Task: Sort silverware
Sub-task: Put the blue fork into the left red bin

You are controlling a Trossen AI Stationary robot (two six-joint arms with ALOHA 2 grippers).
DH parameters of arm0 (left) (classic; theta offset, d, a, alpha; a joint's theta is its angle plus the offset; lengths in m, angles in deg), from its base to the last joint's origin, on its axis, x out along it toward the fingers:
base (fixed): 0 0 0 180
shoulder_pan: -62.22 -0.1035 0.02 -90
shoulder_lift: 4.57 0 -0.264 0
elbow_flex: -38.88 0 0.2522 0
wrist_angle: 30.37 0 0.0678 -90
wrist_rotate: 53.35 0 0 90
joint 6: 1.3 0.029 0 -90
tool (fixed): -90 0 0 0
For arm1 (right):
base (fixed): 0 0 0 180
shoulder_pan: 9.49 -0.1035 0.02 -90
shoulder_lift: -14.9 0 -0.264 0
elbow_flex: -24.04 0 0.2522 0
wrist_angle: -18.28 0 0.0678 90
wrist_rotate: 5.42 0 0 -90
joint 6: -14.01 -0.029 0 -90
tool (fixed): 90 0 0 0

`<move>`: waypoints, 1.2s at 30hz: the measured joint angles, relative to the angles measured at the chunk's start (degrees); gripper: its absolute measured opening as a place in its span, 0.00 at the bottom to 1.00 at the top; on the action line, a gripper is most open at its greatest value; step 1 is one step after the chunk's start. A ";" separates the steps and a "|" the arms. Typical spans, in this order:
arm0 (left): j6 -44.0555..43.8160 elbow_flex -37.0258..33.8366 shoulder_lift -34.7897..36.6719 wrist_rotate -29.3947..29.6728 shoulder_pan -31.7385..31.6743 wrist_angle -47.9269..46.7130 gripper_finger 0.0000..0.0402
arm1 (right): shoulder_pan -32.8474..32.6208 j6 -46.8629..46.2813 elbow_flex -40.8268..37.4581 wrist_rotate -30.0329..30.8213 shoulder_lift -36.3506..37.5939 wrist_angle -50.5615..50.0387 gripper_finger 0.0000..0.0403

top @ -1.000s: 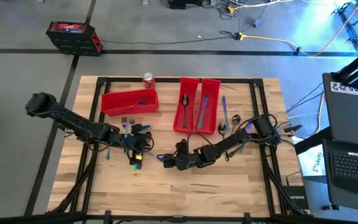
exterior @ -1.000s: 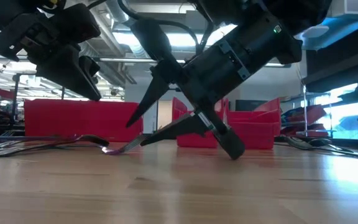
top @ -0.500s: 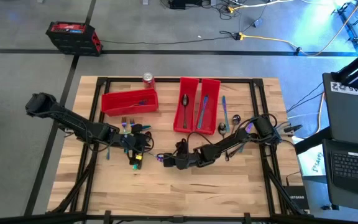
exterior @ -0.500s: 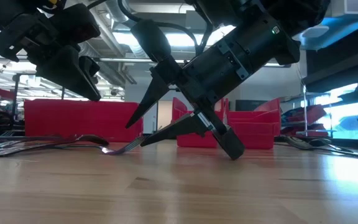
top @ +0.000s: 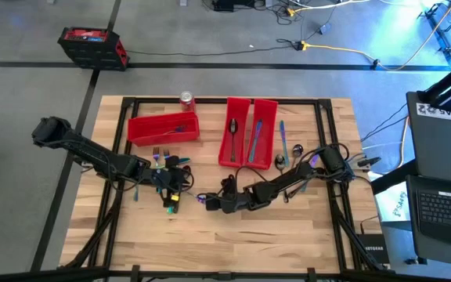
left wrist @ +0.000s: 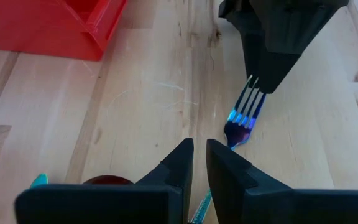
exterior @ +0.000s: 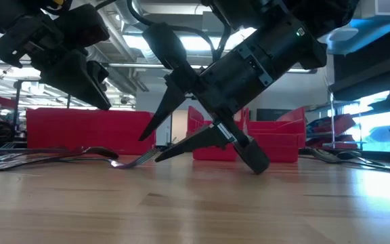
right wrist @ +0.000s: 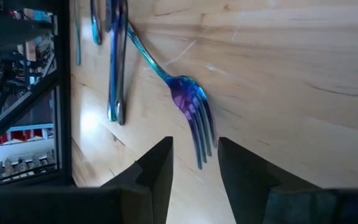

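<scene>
Table clutter: red soda can [top: 186,99] at the far edge, wide red bin [top: 163,128] just in front of it, two narrow red bins [top: 247,131] side by side to the right. One narrow bin holds a dark spoon [top: 232,130], the other a blue piece, type unclear. More spoons [top: 288,154] lie loose on the wood right of the bins. A bunch of loose silverware [top: 160,157] sits under the left arm, in front of the wide bin.

Target right now: iridescent fork [right wrist: 188,106], flat on the table, mid-table, between the two grippers. Nothing blocks it.

Right gripper [top: 210,203] is down low at the fork's tine end, fingers [right wrist: 157,168] parted, tines pointing into the gap. Not gripping, fork lies free on the wood. From table level the lower finger tip nearly touches the tabletop [exterior: 195,203]; contact unclear.

Right arm stretched long and low across the table toward the left, wrist pitched steeply down.

Left gripper [top: 174,178] hovers just beside the fork, fingers [left wrist: 179,163] pinched almost together, holding nothing. Left arm reaches in from the left edge, raised above the table.
</scene>
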 joint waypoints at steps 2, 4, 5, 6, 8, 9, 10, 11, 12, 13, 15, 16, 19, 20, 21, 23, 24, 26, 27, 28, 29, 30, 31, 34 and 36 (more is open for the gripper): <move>0.00 0.00 0.00 0.43 0.00 0.00 0.08 | -0.04 0.00 -0.02 -0.07 0.00 -0.61 0.27; 0.00 0.00 0.00 0.67 0.00 0.02 0.08 | -0.04 -0.04 -0.02 -0.16 0.00 -0.64 0.27; 0.00 0.00 0.00 0.75 0.00 0.02 0.08 | -0.04 -0.03 -0.02 -0.14 0.00 -0.66 0.27; 0.00 0.00 0.00 0.86 0.00 0.02 0.08 | -0.04 -0.02 -0.02 -0.14 0.00 -0.66 0.27; -0.02 0.00 0.00 0.88 0.00 0.02 0.08 | -0.02 0.00 -0.03 -0.14 0.00 -0.67 0.27; -0.03 0.00 0.00 0.94 0.00 0.02 0.08 | -0.02 0.00 -0.04 -0.14 0.00 -0.67 0.27; -0.03 0.00 0.00 1.06 0.00 0.02 0.08 | 0.00 0.00 -0.04 -0.14 -0.02 -0.66 0.27; -0.12 0.00 0.00 1.08 0.00 0.02 0.08 | 0.00 0.00 -0.04 -0.14 -0.22 -0.64 0.27; -0.27 0.00 0.00 1.08 0.00 0.02 0.08 | 0.00 0.00 -0.04 -0.14 -0.26 -0.62 0.27; -0.27 0.00 0.00 1.08 0.00 0.02 0.08 | 0.00 0.02 -0.04 -0.14 -0.26 -0.62 0.27; -0.25 0.00 0.00 1.19 0.00 0.02 0.08 | 0.02 0.02 -0.04 -0.12 -0.26 -0.64 0.27; -0.27 0.00 0.00 1.45 0.00 0.02 0.08 | 0.02 0.04 -0.04 -0.12 -0.26 -0.64 0.27; -0.27 0.00 0.00 1.51 0.00 0.02 0.08 | 0.07 0.04 -0.08 -0.12 -0.26 -0.64 0.27; -0.25 0.00 0.00 1.51 -0.01 0.02 0.08 | 0.07 0.04 -0.09 -0.10 -0.26 -0.64 0.27; -0.25 0.00 0.00 1.53 -0.01 0.02 0.08 | 0.07 0.02 -0.09 -0.10 -0.26 -0.64 0.27; -0.25 0.00 0.00 1.51 0.00 0.02 0.08 | 0.07 0.01 -0.09 -0.02 -0.26 -0.65 0.25; -0.25 0.00 -0.02 1.52 0.00 0.03 0.08 | 0.11 -0.09 -0.09 0.18 -0.26 -0.67 0.23; -0.27 0.00 -0.17 1.56 0.00 0.06 0.08 | 0.12 -0.09 -0.09 0.40 -0.26 -0.64 0.17; -0.25 0.00 -0.21 1.56 0.00 0.03 0.08 | 0.20 -0.13 -0.09 0.65 -0.26 -0.64 0.14; -0.27 0.00 -0.40 1.58 -0.02 0.16 0.08 | 0.43 -0.11 -0.11 1.02 -0.26 -0.60 0.11; -0.44 0.00 -0.50 1.67 0.00 0.20 0.08 | 0.40 -0.15 -0.11 1.17 -0.26 -0.58 0.09; -0.61 0.00 -0.52 1.65 0.00 0.07 0.08 | 0.42 -0.13 -0.11 1.19 -0.26 -0.56 0.07; -0.81 0.00 -0.70 1.66 0.00 0.02 0.08 | 0.45 -0.08 -0.11 1.21 -0.26 -0.54 0.05; -1.08 0.00 -1.21 1.71 -0.02 0.00 0.08 | 0.48 -0.09 -0.11 1.28 -0.26 -0.51 0.01; -1.15 0.00 -1.71 1.71 -0.01 0.10 0.08 | 0.48 -0.06 -0.13 1.64 -0.26 -0.51 0.00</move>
